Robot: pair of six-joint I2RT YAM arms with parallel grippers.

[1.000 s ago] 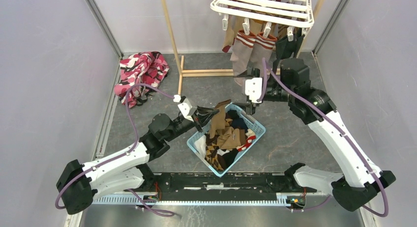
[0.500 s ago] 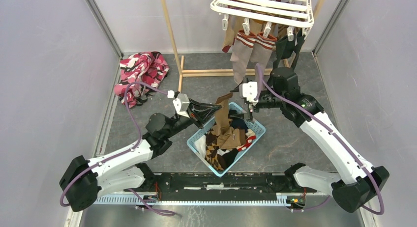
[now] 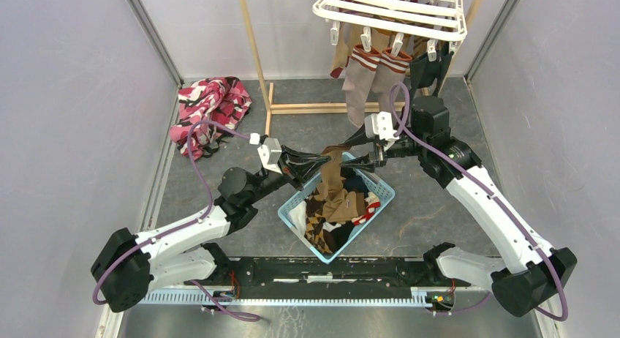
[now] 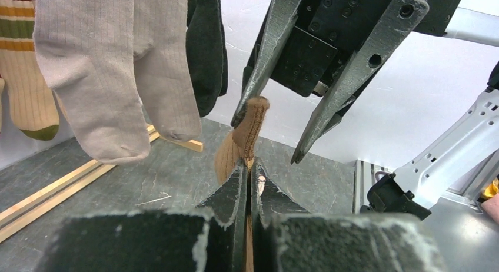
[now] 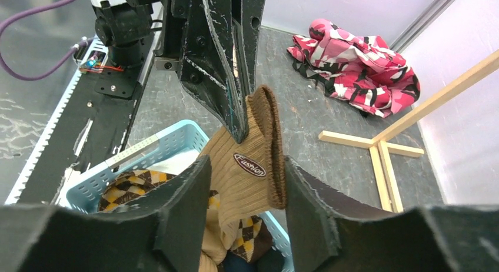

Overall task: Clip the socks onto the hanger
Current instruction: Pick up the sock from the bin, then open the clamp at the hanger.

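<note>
grey table (image 3: pixel 439 199) | left claw (image 3: pixel 320 161) pressed shut on tan sock (image 3: pixel 333 175), held up above blue basket (image 3: pixel 387 190) | right claw (image 3: pixel 362 157) spread, fingers either side of the sock's cuff | hanger (image 3: pixel 391 16) behind, grey socks (image 3: pixel 362 78) clipped beneath

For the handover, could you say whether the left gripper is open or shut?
Shut: the left gripper pinches the tan sock, jaws pressed together.

The white plastic barred hanger (image 3: pixel 391 12) was cut off by the overhead view's edge at twelve o'clock. In the left wrist view, the tan ribbed sock (image 4: pixel 246 130) was partly hidden at six o'clock behind the left gripper (image 4: pixel 248 166). There the hanging pale grey ribbed socks (image 4: pixel 112 66) had their cuffs cropped at twelve o'clock.
</note>
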